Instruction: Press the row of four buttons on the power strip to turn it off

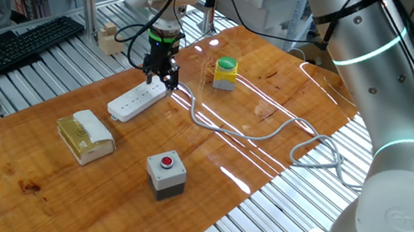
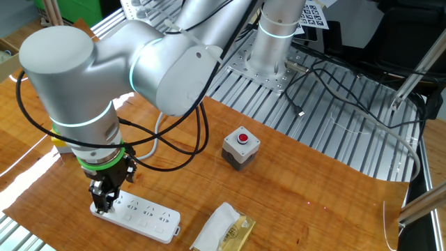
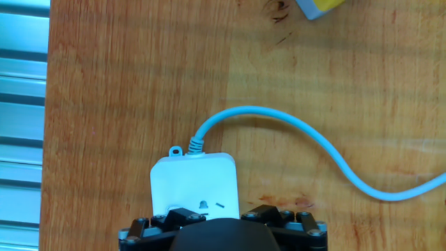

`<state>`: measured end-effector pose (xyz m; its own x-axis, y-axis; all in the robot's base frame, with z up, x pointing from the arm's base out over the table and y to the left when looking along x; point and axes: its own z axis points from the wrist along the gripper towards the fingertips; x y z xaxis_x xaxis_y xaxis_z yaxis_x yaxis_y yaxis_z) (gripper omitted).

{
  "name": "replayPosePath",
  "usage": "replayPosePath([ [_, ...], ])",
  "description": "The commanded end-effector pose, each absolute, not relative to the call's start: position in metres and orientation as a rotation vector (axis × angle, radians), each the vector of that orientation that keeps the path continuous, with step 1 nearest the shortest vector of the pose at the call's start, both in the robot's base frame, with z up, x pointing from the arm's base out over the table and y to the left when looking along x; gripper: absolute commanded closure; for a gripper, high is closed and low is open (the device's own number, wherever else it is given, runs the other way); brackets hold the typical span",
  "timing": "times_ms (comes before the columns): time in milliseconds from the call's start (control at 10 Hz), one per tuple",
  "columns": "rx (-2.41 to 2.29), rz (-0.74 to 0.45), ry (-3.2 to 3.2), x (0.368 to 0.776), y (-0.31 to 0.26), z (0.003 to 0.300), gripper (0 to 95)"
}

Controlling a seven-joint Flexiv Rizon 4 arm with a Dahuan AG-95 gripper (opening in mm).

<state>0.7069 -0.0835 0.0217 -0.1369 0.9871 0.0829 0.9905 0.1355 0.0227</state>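
Observation:
The white power strip (image 1: 136,101) lies flat on the wooden table, its white cable (image 1: 260,128) trailing off to the right. My gripper (image 1: 162,77) hangs right over the strip's cable end, fingers pointing down and standing apart with nothing between them. From the other fixed view the gripper (image 2: 104,202) sits at the left end of the strip (image 2: 143,215), close to or touching its top. In the hand view the strip's end (image 3: 195,180) and the cable (image 3: 313,143) lie just ahead of the gripper (image 3: 221,226), whose body hides the rest. The four buttons are too small to pick out.
A green dome button on a yellow box (image 1: 225,73) stands right of the strip. A red button on a grey box (image 1: 168,174) sits nearer the front. A tan block with white wrap (image 1: 87,135) lies left. The wooden board ends at slatted metal (image 3: 24,125).

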Motion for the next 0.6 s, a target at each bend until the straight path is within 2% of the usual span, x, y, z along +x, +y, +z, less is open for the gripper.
replayPosePath([
  [100, -2.027, -0.121, -2.333, 0.7061, -0.0838, 0.0178, 19.0],
  [600, -2.036, -0.115, -2.320, 0.7060, -0.0839, 0.0219, 19.0],
])
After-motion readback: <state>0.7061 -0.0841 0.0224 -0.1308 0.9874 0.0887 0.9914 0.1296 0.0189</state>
